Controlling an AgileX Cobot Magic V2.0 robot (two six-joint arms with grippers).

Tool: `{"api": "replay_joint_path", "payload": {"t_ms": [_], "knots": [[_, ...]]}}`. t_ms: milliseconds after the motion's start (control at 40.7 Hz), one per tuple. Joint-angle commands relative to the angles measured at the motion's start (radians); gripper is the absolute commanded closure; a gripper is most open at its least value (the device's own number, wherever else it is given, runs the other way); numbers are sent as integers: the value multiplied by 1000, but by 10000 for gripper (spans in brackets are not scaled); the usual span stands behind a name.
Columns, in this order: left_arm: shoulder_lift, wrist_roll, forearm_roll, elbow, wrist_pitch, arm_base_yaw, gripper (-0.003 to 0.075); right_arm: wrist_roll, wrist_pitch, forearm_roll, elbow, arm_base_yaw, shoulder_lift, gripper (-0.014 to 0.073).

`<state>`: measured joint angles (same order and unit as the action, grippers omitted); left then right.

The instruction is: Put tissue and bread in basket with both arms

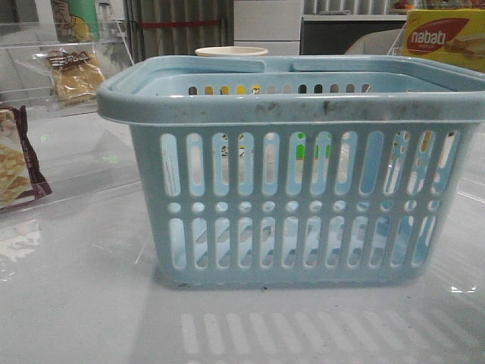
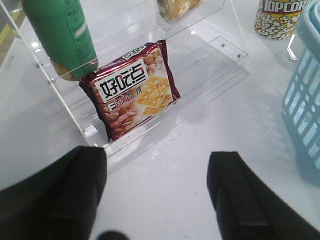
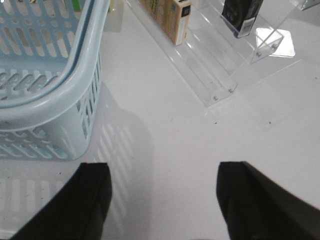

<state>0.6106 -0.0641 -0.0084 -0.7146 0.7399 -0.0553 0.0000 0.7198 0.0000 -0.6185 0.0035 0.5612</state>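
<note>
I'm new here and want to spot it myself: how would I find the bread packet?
Start at the big light-blue basket, then look to its left at the clear stepped shelf. The bread is the small clear packet on the upper step; unlike the maroon-edged cracker packet below, it has no coloured border.

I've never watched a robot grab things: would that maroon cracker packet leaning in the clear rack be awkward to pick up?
Probably a bit. The maroon cracker packet looks glossy, so it may slip. It seems thin, light film that could crumple, and the crackers might crack. It leans on the clear rack, so a nudge would likely tip it.

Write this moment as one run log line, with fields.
left gripper: open, nothing held | right gripper: open, nothing held | bread: on shelf | basket: on table
</note>
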Motion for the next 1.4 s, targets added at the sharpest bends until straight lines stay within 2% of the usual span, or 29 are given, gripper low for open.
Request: {"api": "replay_joint_path", "payload": {"t_ms": [0, 172, 344, 467, 859, 1375], "knots": [[7, 10, -13, -28, -81, -6, 251, 14, -98, -52, -76, -18, 45, 22], [7, 10, -18, -28, -81, -104, 288, 38, -79, -78, -201, -115, 188, 22], [7, 10, -18, -28, -81, -205, 288, 38, -68, -71, -340, -196, 390, 22], [7, 10, -18, -28, -81, -237, 288, 36, -36, -69, -450, -227, 543, 22], [7, 10, -20, -28, -81, -238, 288, 16, 96, -66, -788, -239, 950, 22], [7, 10, -20, -28, -81, -238, 288, -30, 74, -6, -1008, -238, 1205, 22]]}}
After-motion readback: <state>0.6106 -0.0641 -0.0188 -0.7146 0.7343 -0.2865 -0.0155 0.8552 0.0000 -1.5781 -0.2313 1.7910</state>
